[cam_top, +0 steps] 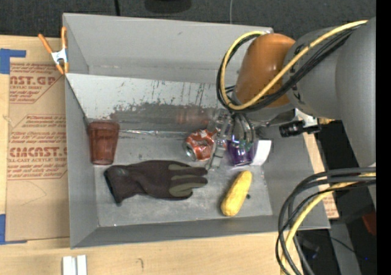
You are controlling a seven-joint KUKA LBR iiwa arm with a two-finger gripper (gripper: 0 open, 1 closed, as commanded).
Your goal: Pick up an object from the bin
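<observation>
At the bin's (81, 164) right-centre, the gripper (223, 144) sits low betw. a crushed red can (199, 143) and a purple item (239, 153), close beside both; whether it's open or closed can't be told; yellow cob (236, 193) lies near, toward the front; dark glove (153, 180) left of that; brown cup (102, 141) far left.

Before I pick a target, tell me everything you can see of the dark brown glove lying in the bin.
The dark brown glove lies flat and limp on the floor of the grey metal bin, near its lower wall. It looks like soft fabric or leather, with lighter olive patches on several fingers. Cuff to the view's left, fingers to the right, ending just below the crushed red can; whether they touch cannot be told.
</observation>
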